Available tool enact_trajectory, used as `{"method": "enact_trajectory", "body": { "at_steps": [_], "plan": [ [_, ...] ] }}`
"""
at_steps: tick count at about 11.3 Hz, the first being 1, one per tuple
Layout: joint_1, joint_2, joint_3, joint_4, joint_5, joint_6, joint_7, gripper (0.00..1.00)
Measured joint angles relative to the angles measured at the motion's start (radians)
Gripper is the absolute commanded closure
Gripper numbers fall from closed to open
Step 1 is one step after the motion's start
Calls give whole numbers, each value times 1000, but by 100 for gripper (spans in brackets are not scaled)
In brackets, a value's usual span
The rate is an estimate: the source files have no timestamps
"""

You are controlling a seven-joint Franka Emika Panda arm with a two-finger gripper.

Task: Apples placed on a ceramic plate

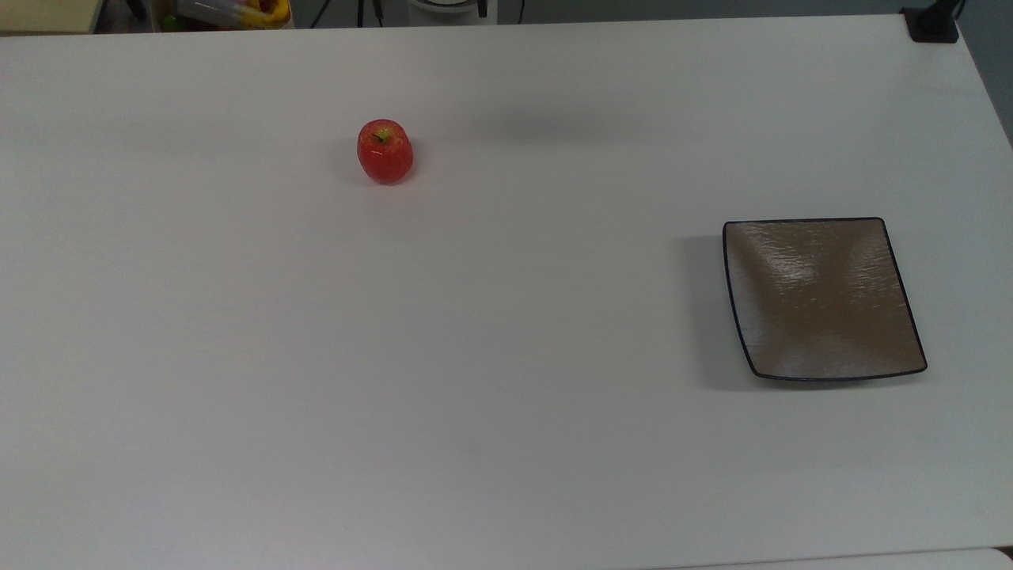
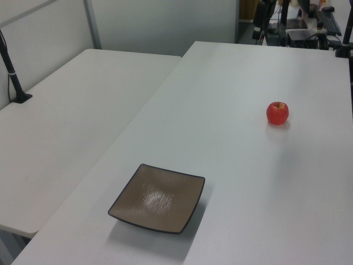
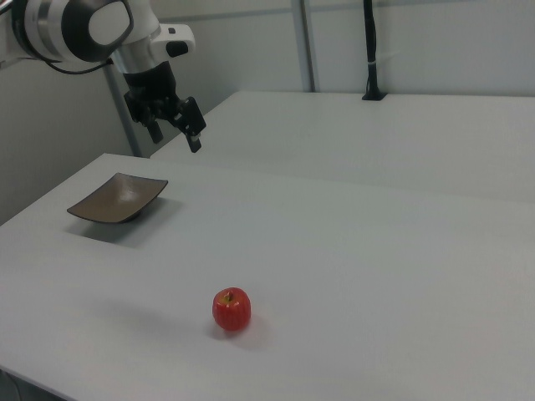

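In the right view's upper left, the gripper (image 3: 175, 132) hangs in the air above the white table (image 3: 351, 251), its two fingers spread apart and holding nothing; it sits higher in the frame than the ceramic plate (image 3: 119, 199), which lies at the right view's left. The apple (image 3: 231, 309) stands stem-up on the table in the right view's lower centre, well apart from the plate; in the top view the apple (image 1: 385, 151) is upper left of centre and the plate (image 1: 823, 298) at the right.
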Motion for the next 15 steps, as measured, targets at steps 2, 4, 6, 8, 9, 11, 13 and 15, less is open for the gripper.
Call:
{"method": "enact_trajectory", "body": {
  "at_steps": [2,4,6,8,9,11,13,15],
  "plan": [
    [0,0,0,0,0,0,0,0],
    [1,0,0,0,0,0,0,0],
    [1,0,0,0,0,0,0,0],
    [1,0,0,0,0,0,0,0],
    [1,-1,0,0,0,-4,0,0],
    [1,-6,0,1,0,-61,0,0],
    [6,-23,0,3,0,-188,-3,0],
    [22,-43,0,2,0,-303,-3,0]
  ]
}}
